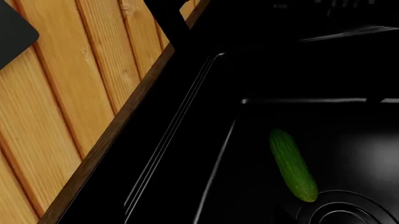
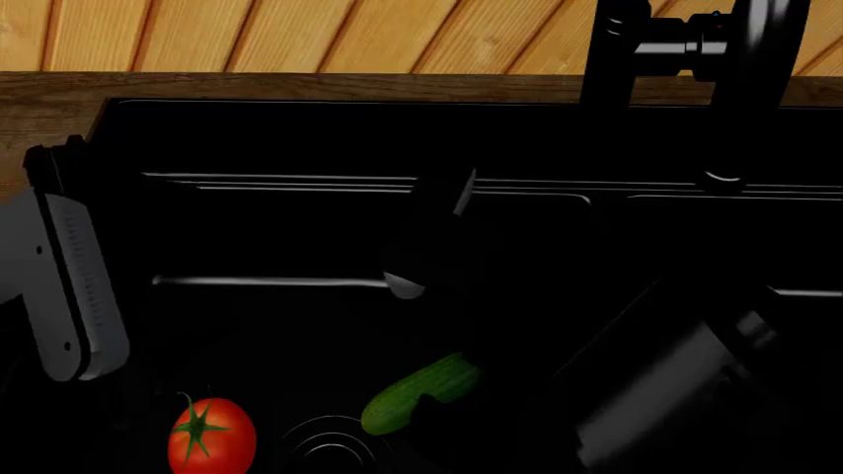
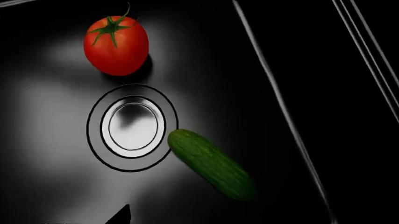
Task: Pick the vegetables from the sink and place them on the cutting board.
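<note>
Tomato [image 2: 211, 436]: nearest you in the head view, lying on the sink floor beside the drain, stem up; you have not lifted it yet.
Drain [image 3: 132, 127]: ringed and silver-centred in the right wrist view, sitting between the two vegetables.
Cucumber [image 2: 421, 393]: lies flat, one end touching the drain ring, slanting away from the tomato; nothing grips it.
Right gripper [image 2: 428, 252]: dark shape hanging over the basin above the cucumber, which I judge is why the right wrist camera looks straight down on both vegetables; you cannot tell from these views whether its jaws are apart or together.
Left arm [image 2: 59, 286]: grey link at the basin's left edge; its gripper does not show, so its state is unknown to you.
Sink [image 2: 264, 148]: glossy black, both vegetables in the same basin.
Faucet [image 2: 685, 44]: black, at the far rim.
Cutting board: not visible to you in any view.
Writing: no brand, label or text readable anywhere.
</note>
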